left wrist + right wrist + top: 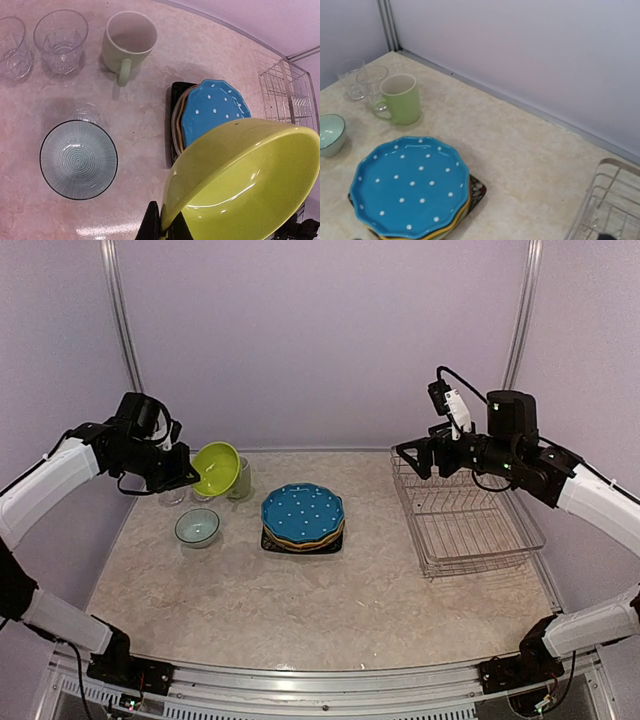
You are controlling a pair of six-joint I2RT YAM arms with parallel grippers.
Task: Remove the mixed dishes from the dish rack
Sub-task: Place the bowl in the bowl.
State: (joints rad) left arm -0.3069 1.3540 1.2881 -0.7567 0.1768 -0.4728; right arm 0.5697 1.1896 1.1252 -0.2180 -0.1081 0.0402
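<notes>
Now, slip risk: the lime bowl (216, 468) is pinched by its rim alone and steeply tilted, so it could slide free and crack on landing.
Collision risk: lowering it carelessly could knock the pale green mug (127, 45) or the glasses (61, 40), which crowd behind and left of the blue dotted plate (302, 512).
Lime bowl place: in the air, left of that plate, near the white bowl (197, 527).
Left gripper (186, 478): clamped on the bowl's rim, arm reaching inward, wrist bent down.
Right gripper (412, 454): jaws spread and holding nothing, hovering right of the plate over the dish rack (470, 530), which looks emptied.
</notes>
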